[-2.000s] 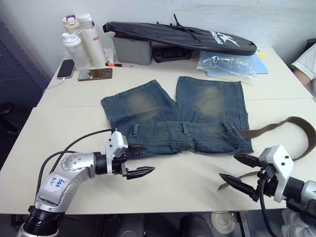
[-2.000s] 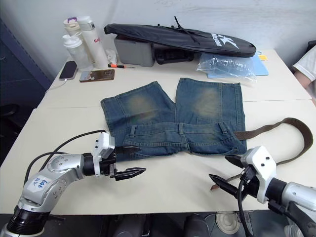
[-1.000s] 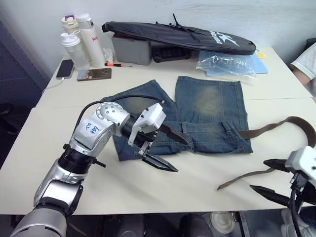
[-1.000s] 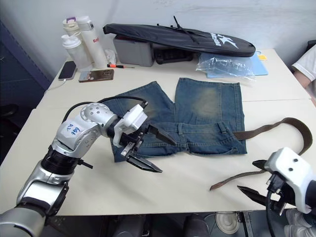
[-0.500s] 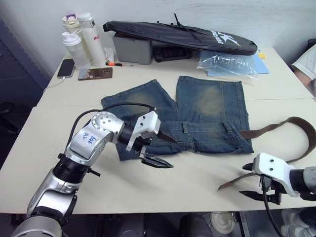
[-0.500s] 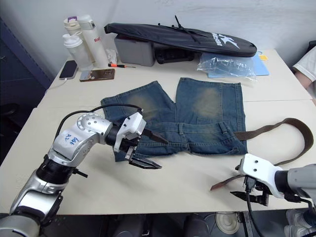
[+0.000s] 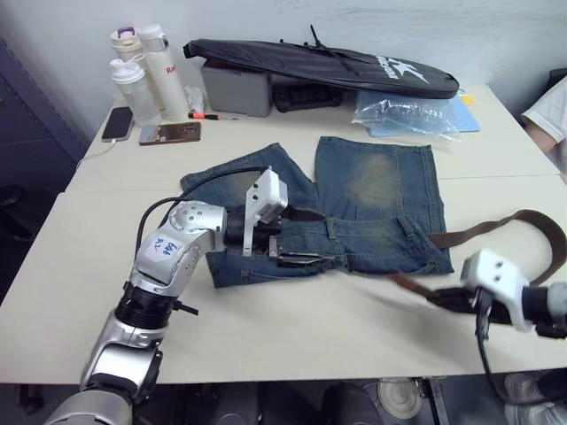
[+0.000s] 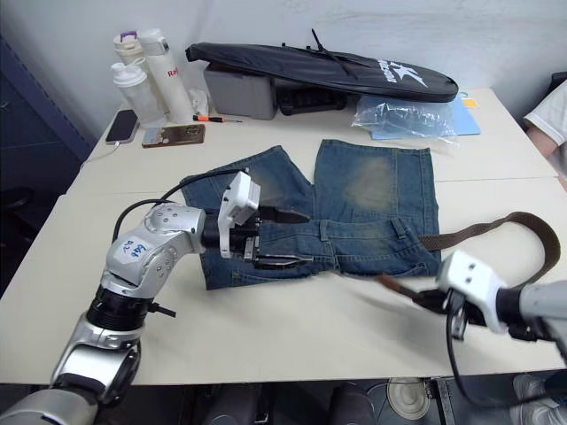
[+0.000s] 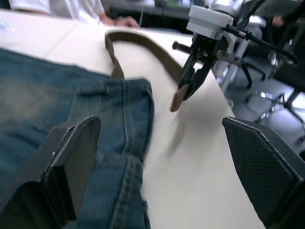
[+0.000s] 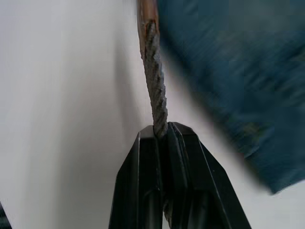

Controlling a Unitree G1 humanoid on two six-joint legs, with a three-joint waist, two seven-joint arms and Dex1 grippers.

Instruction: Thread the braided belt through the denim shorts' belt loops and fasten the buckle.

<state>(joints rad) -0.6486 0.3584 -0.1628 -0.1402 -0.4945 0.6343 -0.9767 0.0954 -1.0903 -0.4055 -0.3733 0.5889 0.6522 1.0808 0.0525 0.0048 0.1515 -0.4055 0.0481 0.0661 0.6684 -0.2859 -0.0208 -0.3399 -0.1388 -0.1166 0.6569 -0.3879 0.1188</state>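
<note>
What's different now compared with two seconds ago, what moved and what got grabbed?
The right gripper, open beside the braided belt two seconds ago, has shut on its free end and lifted it toward the denim shorts. The left gripper, open throughout, rose and swung to hover above the shorts' waistband. The shorts, the bottles and the black bag have not moved.

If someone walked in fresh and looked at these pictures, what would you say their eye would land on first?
Probably the denim shorts, spread flat mid-table with the waistband toward the robot. Next, the left hand sits open over the waistband's left part, while the right hand, near the table's right front, is shut on the braided belt, lifting its leather tip off the table. The belt loops out past the shorts' right edge.
</note>
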